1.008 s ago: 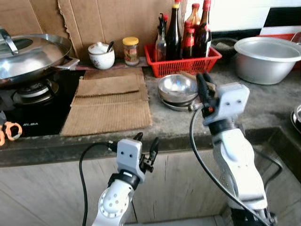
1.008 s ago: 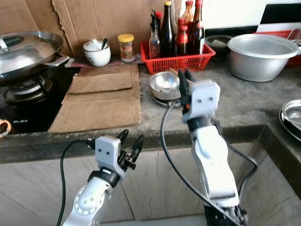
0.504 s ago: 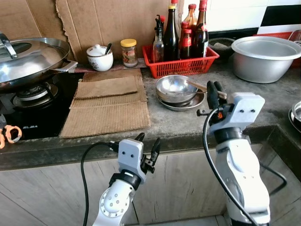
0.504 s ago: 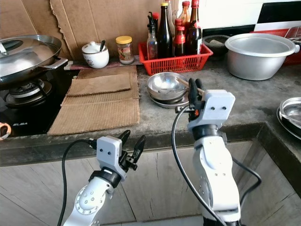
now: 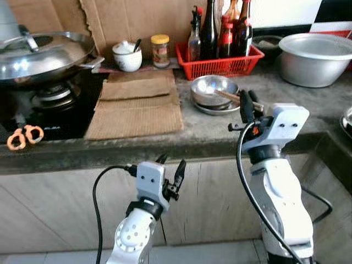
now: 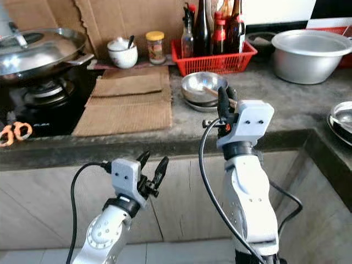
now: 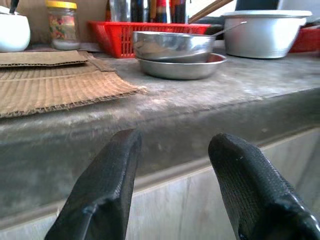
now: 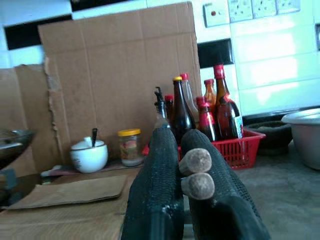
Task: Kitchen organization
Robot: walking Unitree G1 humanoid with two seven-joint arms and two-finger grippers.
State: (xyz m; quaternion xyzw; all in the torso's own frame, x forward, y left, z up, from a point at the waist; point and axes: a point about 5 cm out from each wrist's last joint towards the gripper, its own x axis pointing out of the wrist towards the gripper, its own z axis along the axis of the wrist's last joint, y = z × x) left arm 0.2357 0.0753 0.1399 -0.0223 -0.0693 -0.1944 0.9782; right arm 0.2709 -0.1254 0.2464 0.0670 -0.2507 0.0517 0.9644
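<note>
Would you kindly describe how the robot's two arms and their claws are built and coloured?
Both arms are silver-white, rounded shells with a boxy, light grey wrist block bearing two small dark dots. A black cable loops along each arm. The left claw and right claw each have two long black fingers with a finely textured surface.

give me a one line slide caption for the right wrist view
Right gripper's black fingers shut on two wooden chopsticks, facing a red plastic basket of sauce bottles before a brown cardboard backsplash.

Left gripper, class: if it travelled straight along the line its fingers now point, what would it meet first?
Probably the steel bowl on the countertop. The left gripper, fingers open, sits just above counter level facing it, though depth is uncertain.
</note>
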